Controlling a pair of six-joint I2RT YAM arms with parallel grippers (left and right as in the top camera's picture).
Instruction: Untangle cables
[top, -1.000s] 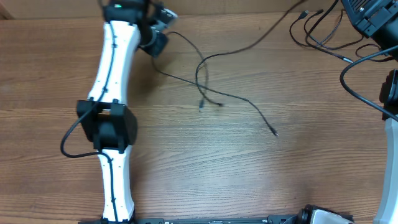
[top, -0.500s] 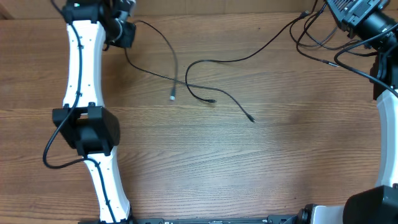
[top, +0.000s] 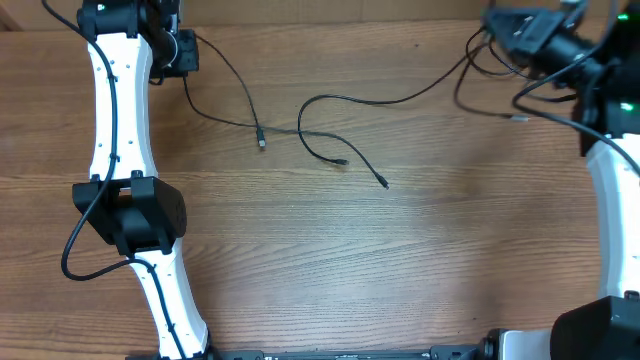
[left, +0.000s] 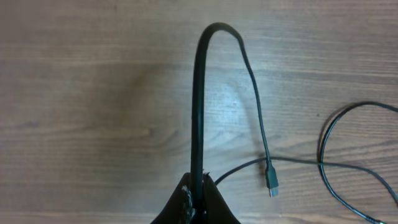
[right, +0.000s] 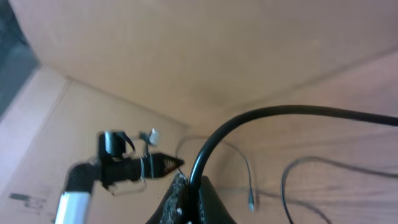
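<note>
Several thin black cables (top: 330, 98) lie crossed on the wooden table (top: 400, 260). My left gripper (top: 188, 52) at the far left is shut on one cable, which runs down to a plug (top: 262, 143). The left wrist view shows the jaws (left: 198, 190) clamped on this cable (left: 198, 93), which arcs over to its plug (left: 272, 182). My right gripper (top: 497, 22) at the far right is shut on a cable running left to a loop. The right wrist view shows its jaws (right: 189, 186) pinching that cable (right: 273, 112). Two more plugs (top: 343, 161) (top: 385, 183) lie mid-table.
More cable loops (top: 480, 65) hang near the right gripper, with a plug end (top: 516, 118). The left arm (top: 115, 130) stretches along the table's left side, the right arm (top: 610, 190) along the right edge. The left gripper (right: 158, 165) shows in the right wrist view.
My left gripper has moved left along the far edge, dragging its cable and the loose plugs leftward. My right gripper has shifted left with its cable.
</note>
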